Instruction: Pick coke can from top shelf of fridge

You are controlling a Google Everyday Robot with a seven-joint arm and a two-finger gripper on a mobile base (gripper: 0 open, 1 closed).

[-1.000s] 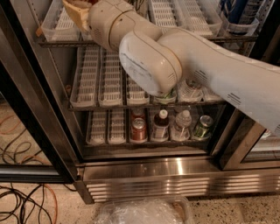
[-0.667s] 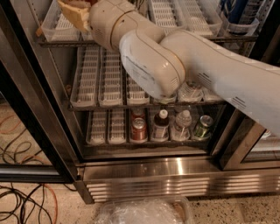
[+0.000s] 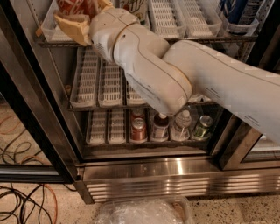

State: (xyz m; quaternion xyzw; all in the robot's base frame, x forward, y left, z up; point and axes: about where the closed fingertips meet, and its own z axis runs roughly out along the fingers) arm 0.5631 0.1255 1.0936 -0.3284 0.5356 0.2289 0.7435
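My pincer (image 3: 84, 17) sits at the coke can (image 3: 72, 6) on the top shelf (image 3: 197, 39), grip I can't tell; a shallow hold could drop it as I withdraw.

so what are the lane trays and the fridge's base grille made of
Lane trays: apparently plastic, see-through walls, white slotted bottoms. Base grille: likely stainless steel, ribbed, with a bright sheen. The pincer is up at the top shelf, by the coke can.

Top shelf (image 3: 197, 40), trays (image 3: 164, 17), gripper (image 3: 75, 27) at coke can (image 3: 70, 6)
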